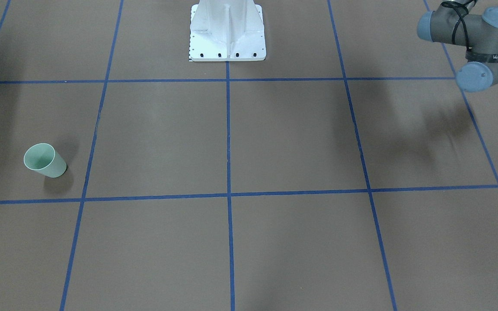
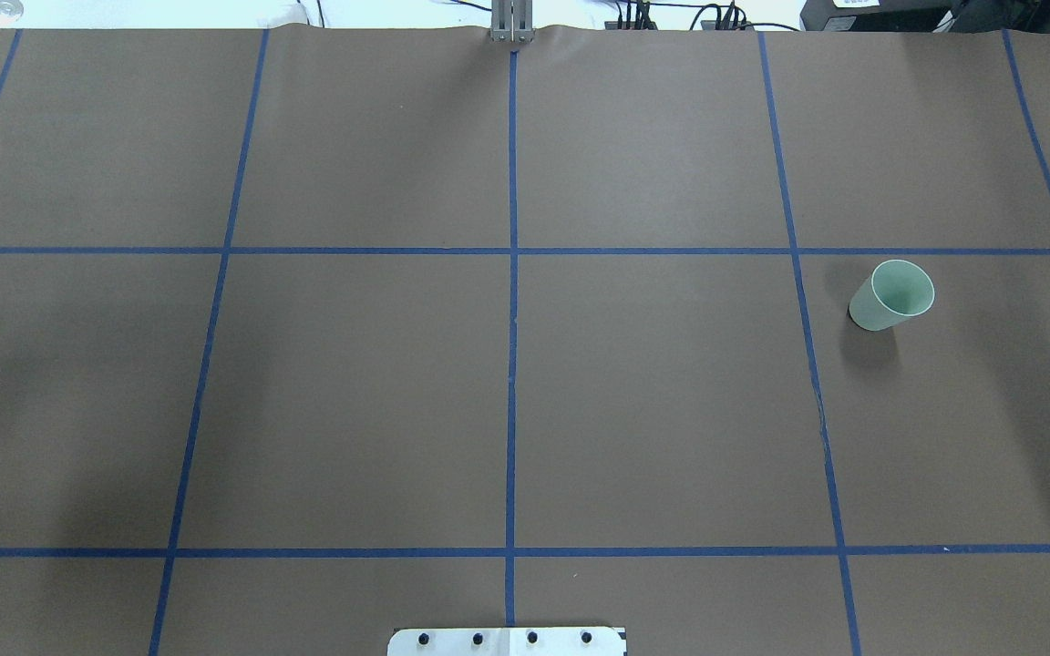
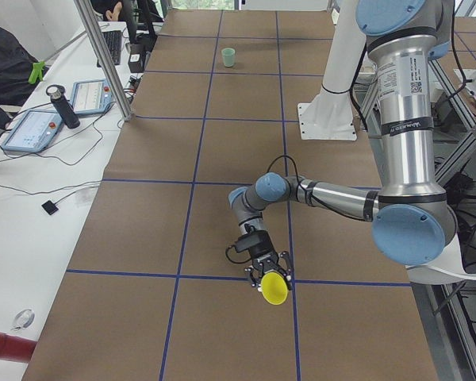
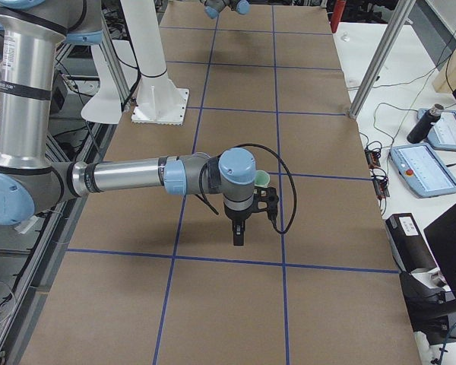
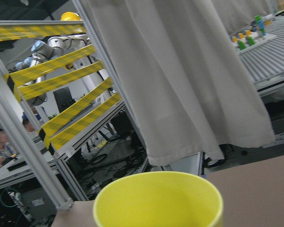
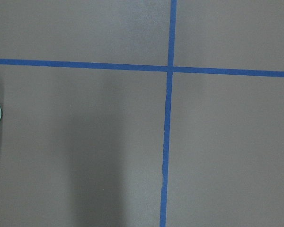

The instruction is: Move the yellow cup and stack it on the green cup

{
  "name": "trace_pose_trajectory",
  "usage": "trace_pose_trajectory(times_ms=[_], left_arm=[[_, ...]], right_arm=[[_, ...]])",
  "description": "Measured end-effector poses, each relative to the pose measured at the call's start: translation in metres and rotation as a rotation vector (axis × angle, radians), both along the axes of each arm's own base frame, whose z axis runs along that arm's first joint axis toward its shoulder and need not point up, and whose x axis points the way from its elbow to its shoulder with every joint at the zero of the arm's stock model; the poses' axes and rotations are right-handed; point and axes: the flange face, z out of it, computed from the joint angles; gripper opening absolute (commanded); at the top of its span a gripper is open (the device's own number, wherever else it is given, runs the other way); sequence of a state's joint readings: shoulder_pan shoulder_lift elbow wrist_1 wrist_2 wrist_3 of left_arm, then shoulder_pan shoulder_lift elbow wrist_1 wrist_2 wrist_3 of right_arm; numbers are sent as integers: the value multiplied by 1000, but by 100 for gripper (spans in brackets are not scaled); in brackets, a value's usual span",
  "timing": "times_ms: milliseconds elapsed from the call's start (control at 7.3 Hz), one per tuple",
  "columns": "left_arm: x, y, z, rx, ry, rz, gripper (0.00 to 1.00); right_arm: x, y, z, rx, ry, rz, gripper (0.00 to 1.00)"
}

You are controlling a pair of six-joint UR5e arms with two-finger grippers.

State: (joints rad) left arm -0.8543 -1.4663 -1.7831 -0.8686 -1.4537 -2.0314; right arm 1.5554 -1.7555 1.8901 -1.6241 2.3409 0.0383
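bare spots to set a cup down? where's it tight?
Bare: both middle squares flanking the centre blue tape line, from the white base plate to the far edge. Busier: the right square with the pale mint-green plastic tumbler, right arm nearby; the left end, where the bright yellow plastic tumbler sits at the left end effector.

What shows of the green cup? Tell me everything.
The green cup is a plain pale mint tumbler, matte, plastic by its look, tapered and wider at the rim. It stands upright, mouth up, apparently empty, on the brown table at the robot's right, inside one square of the blue tape. Nothing touches it.
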Motion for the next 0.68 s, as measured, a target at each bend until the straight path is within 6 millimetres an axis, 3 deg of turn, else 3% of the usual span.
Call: trace_pose_trajectory(times_ms=[274,685], left_arm=[[20,-64,-54,122,72,69,46],[80,-151,-167,403,264,166,45]], right_arm=[[0,1,3,-7,1,0,100],[1,-1,2,-1,20,2,100]])
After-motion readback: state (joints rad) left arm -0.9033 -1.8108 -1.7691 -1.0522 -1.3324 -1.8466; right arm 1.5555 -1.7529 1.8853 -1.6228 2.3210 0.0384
